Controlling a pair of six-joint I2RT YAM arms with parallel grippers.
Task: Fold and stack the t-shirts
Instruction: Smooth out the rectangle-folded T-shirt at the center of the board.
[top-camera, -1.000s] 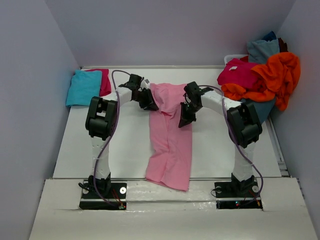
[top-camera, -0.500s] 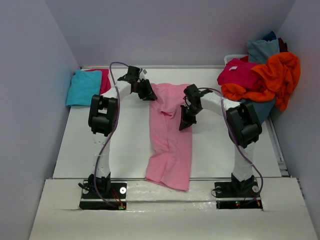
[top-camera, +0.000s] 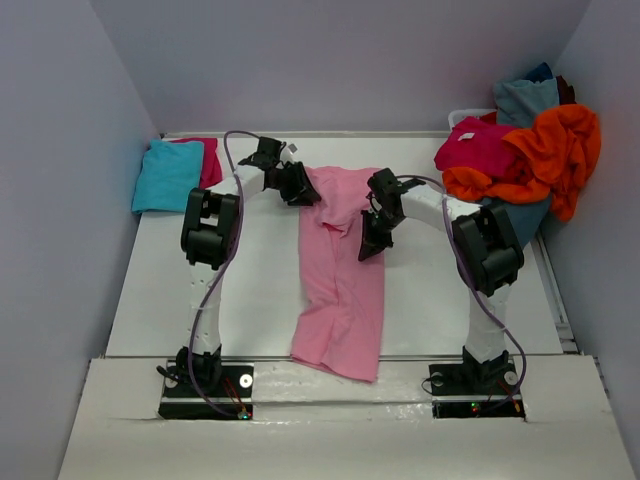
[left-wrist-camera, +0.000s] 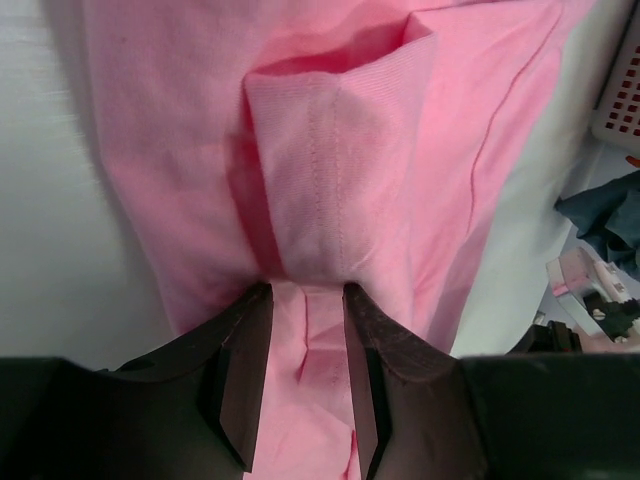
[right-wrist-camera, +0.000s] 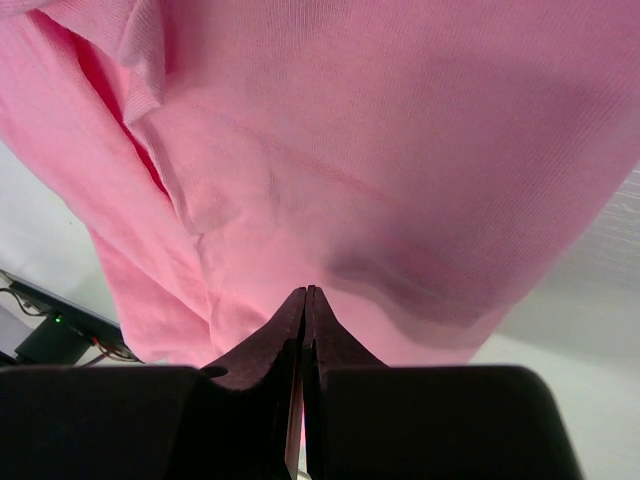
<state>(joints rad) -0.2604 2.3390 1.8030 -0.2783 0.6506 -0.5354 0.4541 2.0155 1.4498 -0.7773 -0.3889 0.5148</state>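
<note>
The light pink t-shirt (top-camera: 340, 290) lies in a long strip down the middle of the table, its lower end over the front edge. My left gripper (top-camera: 298, 188) is at the shirt's top left corner. In the left wrist view its jaws (left-wrist-camera: 305, 292) stand parted with a loose fold of pink cloth (left-wrist-camera: 340, 150) between them. My right gripper (top-camera: 368, 243) is at the shirt's upper right edge. Its fingers (right-wrist-camera: 306, 292) are pressed together just above the pink cloth (right-wrist-camera: 400, 150), which lies flat under the gripper's shadow.
A folded turquoise t-shirt (top-camera: 165, 175) lies on a magenta one (top-camera: 208, 160) at the back left. At the back right, a white basket (top-camera: 465, 115) holds a heap of magenta (top-camera: 480, 145), orange (top-camera: 560, 150) and grey-blue (top-camera: 525, 100) t-shirts.
The left gripper has moved a little back at the shirt's top corner, and its jaws have parted. The right gripper has shifted slightly and stays shut.
</note>
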